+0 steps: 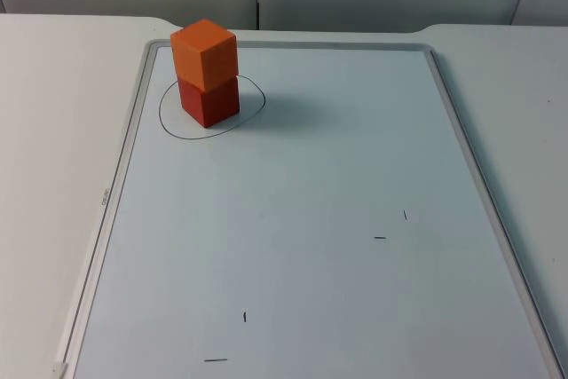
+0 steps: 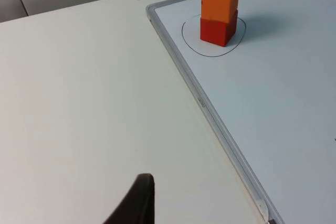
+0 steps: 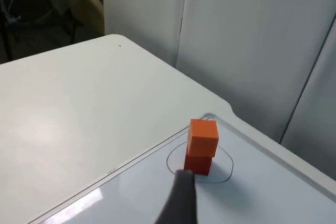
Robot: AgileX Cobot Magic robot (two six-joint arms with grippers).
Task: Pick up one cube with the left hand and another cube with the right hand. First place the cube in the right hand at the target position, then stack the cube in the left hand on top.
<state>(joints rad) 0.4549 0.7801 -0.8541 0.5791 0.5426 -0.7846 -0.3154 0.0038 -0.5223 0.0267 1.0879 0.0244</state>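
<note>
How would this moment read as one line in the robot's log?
stack: orange cube on red cube | place: inside drawn circle on whiteboard | task: stack stands

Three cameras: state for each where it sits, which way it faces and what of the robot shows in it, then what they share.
Top view: fixed above, looking down and forward at the whiteboard.
Left wrist view: from beside the board, over a black fingertip.
Right wrist view: toward the partition wall, past a fingertip.
Shared: orange cube stacked on red cube inside the drawn circle.
</note>
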